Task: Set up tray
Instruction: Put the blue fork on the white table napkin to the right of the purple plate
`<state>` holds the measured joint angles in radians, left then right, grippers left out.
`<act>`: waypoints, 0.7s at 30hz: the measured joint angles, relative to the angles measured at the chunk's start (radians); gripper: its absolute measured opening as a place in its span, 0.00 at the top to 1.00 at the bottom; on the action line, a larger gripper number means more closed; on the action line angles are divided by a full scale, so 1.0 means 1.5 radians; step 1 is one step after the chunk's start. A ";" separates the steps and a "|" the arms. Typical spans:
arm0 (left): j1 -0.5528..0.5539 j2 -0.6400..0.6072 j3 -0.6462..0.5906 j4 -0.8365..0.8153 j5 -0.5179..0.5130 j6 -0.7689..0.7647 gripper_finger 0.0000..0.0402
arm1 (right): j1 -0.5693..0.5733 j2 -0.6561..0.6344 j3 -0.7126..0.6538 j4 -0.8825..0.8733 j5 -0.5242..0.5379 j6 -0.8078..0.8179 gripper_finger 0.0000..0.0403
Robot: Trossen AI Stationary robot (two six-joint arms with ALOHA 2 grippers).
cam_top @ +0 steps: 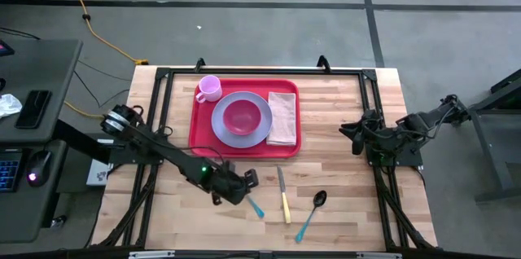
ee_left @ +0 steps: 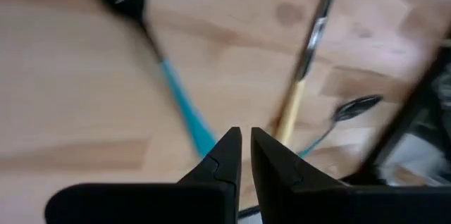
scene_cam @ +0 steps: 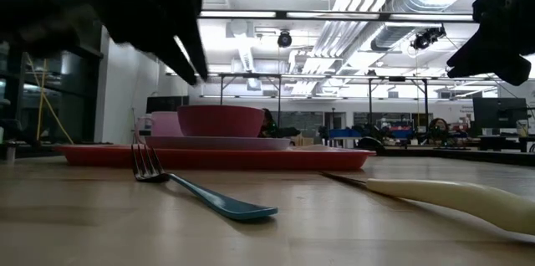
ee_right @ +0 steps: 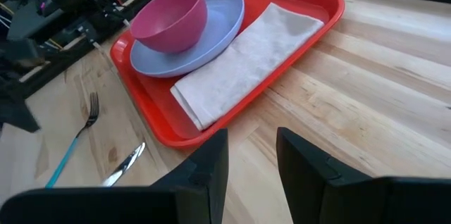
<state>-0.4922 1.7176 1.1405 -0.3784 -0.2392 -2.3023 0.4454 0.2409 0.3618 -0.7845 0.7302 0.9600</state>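
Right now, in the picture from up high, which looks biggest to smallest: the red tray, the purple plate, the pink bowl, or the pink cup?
1. Red tray
2. Lavender plate
3. Pink bowl
4. Pink cup

All four sit together, so camera distance hardly matters.

Bare wood is lying just ahead of the left gripper (cam_top: 247, 182), whose jaws are standing slightly apart over the fork (cam_top: 256, 207). Past its tips the knife (cam_top: 283, 195) and spoon (cam_top: 312, 214) are crowding the near strip. Between the right gripper (cam_top: 356, 138), jaws parted, and the tray (cam_top: 200, 120), open table is running clear.
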 joint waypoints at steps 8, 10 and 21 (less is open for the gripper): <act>0.001 0.014 0.113 -0.202 0.047 -0.034 0.84 | 0.000 0.006 0.000 0.000 -0.002 0.000 0.75; 0.001 0.027 0.118 -0.207 0.054 -0.041 0.84 | 0.000 0.006 0.000 0.000 -0.002 0.000 0.75; 0.001 0.068 0.116 -0.205 0.097 -0.069 0.84 | 0.000 0.028 0.000 0.000 -0.001 0.000 0.75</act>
<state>-0.4911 1.8191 1.3151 -0.6855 -0.0933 -2.4058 0.4454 0.2824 0.3618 -0.7841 0.7289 0.9597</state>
